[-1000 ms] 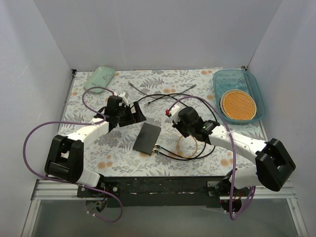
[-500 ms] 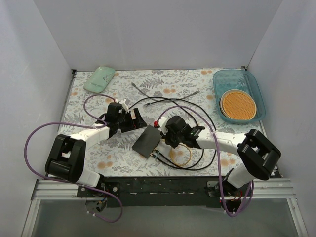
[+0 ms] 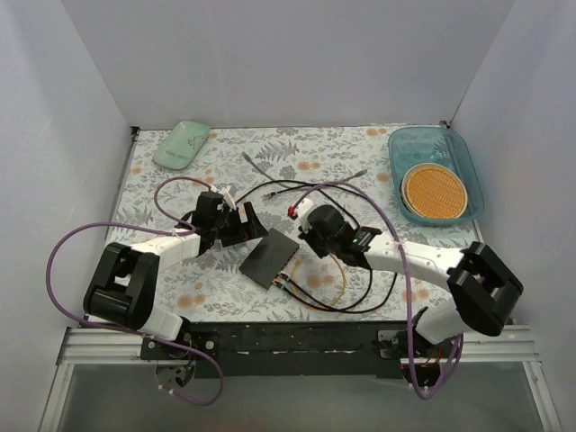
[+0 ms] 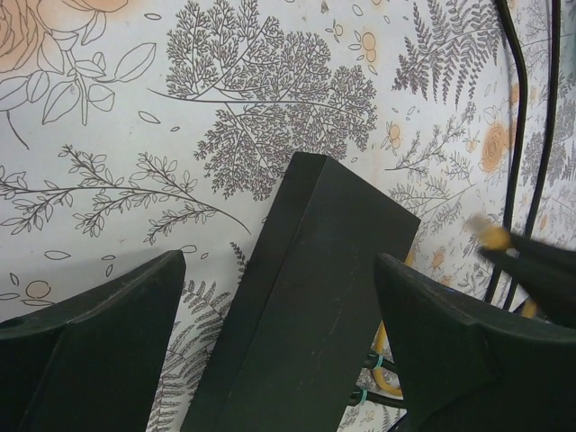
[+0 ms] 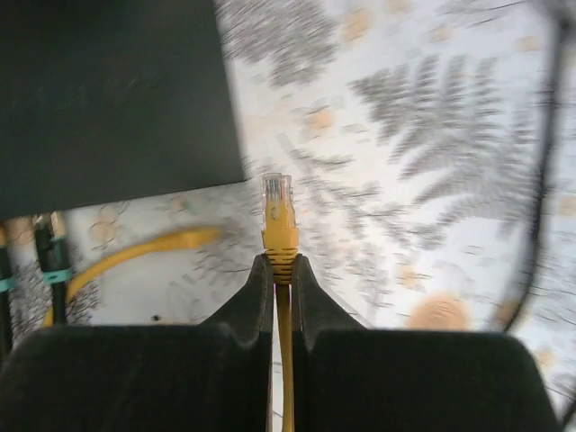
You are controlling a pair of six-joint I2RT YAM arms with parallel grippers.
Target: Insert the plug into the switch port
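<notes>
The switch (image 3: 270,257) is a flat dark grey box lying on the flowered table cover; its sockets do not show. My left gripper (image 3: 252,223) is open at its far left corner. In the left wrist view the gripper (image 4: 279,265) has a finger on each side of the switch (image 4: 315,306) without touching it. My right gripper (image 3: 304,236) is just right of the switch. In the right wrist view it (image 5: 282,265) is shut on the boot of the yellow plug (image 5: 278,209), whose clear tip points past the corner of the switch (image 5: 108,99).
Black cables with green ties (image 5: 49,261) and a yellow cable loop (image 3: 328,274) lie at the switch's near end. More black leads (image 3: 297,184) cross the middle. A pale green object (image 3: 182,144) lies back left. A teal tray (image 3: 468,171) holding an orange disc (image 3: 435,191) stands back right.
My right gripper swung left up against the switch with the plug, then drew back a little up and right. The switch turned slightly. My left gripper closed in on the switch's corner.
</notes>
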